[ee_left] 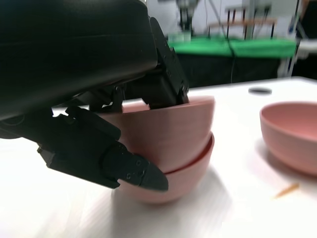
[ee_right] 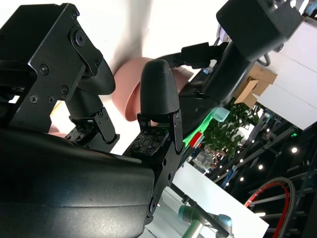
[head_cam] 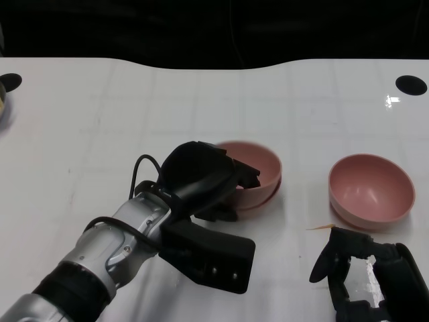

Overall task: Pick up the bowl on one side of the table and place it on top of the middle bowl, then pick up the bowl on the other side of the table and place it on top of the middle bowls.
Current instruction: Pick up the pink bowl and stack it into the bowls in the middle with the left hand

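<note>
Head view: left hand (head_cam: 201, 178) grips top bowl (head_cam: 258, 168) nested in middle bowl (ee_left: 183, 181); right hand (head_cam: 369, 275) closed.

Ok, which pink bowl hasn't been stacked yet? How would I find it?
Start at the white table and look toward the robot's right side. There one round pink plastic bowl sits alone, just beyond the right robot hand. Unlike the two nested pink bowls under the left robot hand, nothing touches it.

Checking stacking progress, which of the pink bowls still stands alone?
The right bowl, standing apart near the right robot hand; the other two are nested, top bowl on middle bowl.
</note>
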